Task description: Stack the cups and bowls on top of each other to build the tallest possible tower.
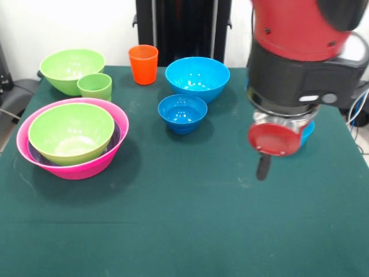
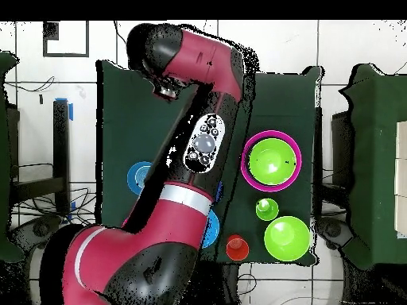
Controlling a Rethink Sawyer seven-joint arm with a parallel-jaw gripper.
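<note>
The tower stands front left: a pink bowl (image 1: 118, 124) holding a purple bowl (image 1: 40, 157) and a lime green bowl (image 1: 71, 132); it also shows in the overhead view (image 2: 248, 159). The orange cup (image 1: 143, 63) and the light green cup (image 1: 95, 86) stand apart at the back. My gripper (image 1: 266, 164) hangs above the right side of the table, open and empty, and its red disc faces the camera. One black finger (image 1: 263, 167) shows below it. A blue bowl (image 1: 308, 131) is mostly hidden behind the gripper.
A second lime green bowl (image 1: 72, 68) stands at the back left beside the light green cup. A large blue bowl (image 1: 197, 78) and a small blue bowl (image 1: 182, 112) stand at the back middle. The arm (image 2: 203, 151) covers much of the overhead view.
</note>
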